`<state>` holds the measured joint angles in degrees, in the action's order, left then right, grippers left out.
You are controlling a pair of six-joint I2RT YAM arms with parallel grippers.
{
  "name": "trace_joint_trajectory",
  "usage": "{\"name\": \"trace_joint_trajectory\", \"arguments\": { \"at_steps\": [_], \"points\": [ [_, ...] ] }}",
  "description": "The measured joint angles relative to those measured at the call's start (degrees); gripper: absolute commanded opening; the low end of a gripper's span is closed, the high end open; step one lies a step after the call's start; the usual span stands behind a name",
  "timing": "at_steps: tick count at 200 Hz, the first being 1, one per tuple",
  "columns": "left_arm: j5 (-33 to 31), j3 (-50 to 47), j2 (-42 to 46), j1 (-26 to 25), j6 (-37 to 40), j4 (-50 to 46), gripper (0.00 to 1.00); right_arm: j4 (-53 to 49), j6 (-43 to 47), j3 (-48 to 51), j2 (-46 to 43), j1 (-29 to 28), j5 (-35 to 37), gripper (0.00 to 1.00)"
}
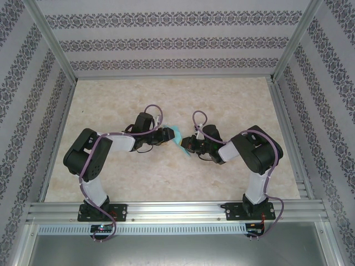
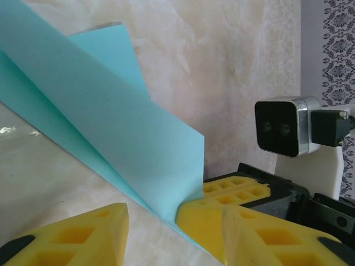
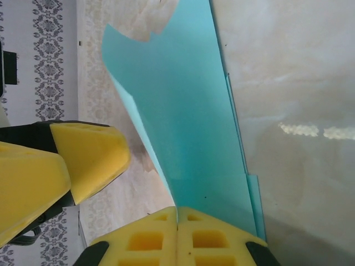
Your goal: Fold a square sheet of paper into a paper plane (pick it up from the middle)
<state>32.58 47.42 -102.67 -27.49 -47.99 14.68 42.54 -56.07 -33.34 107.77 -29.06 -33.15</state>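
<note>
The turquoise sheet of paper (image 1: pixel 178 133), folded lengthwise in layers like a paper plane, rests on the table between both arms at the table's middle. My right gripper (image 3: pixel 177 215) is shut on the paper's (image 3: pixel 194 127) long side, with a flap of the sheet rising away from its pads. My left gripper (image 2: pixel 152 216) is open, its yellow fingers astride the lower edge of the paper (image 2: pixel 111 122); the sheet lies against the right-hand finger (image 2: pixel 211 227) and a gap shows beside the other. From above, the left gripper (image 1: pixel 168 134) and right gripper (image 1: pixel 187 145) nearly touch.
The beige marbled table top (image 1: pixel 166 94) is fenced by aluminium rails (image 1: pixel 166 209) and patterned walls (image 1: pixel 166 41). The right arm's wrist camera (image 2: pixel 280 126) hangs close in front of my left gripper. A left finger (image 3: pixel 89 158) shows beside the paper.
</note>
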Motion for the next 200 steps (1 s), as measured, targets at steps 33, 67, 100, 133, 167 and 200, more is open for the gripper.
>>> {"name": "trace_joint_trajectory", "arguments": {
  "at_steps": [33, 67, 100, 133, 167, 200],
  "points": [
    [0.4, 0.5, -0.4, 0.0, 0.7, 0.3, 0.48, 0.0, 0.0, 0.0, 0.4, 0.3, -1.5, 0.00],
    [1.3, 1.8, -2.1, -0.5, 1.3, 0.8, 0.47, -0.1, 0.1, 0.0, 0.4, 0.3, -2.5, 0.00],
    [1.7, 2.1, -3.2, -1.0, 1.2, 1.3, 0.44, -1.5, 0.7, -0.4, 0.4, 0.7, -3.0, 0.00],
    [1.6, 3.0, -3.4, -1.1, 1.2, 1.7, 0.41, -2.5, 1.2, -0.7, 0.4, 1.0, -3.2, 0.00],
    [1.5, 4.7, -4.7, -1.1, 1.2, 1.7, 0.38, -3.2, 2.0, -0.8, 0.4, 1.1, -3.3, 0.01],
    [1.0, 5.2, -6.1, -1.1, 1.2, 1.5, 0.37, -5.1, 3.3, -1.7, 0.4, 1.1, -3.5, 0.09]
  ]
}}
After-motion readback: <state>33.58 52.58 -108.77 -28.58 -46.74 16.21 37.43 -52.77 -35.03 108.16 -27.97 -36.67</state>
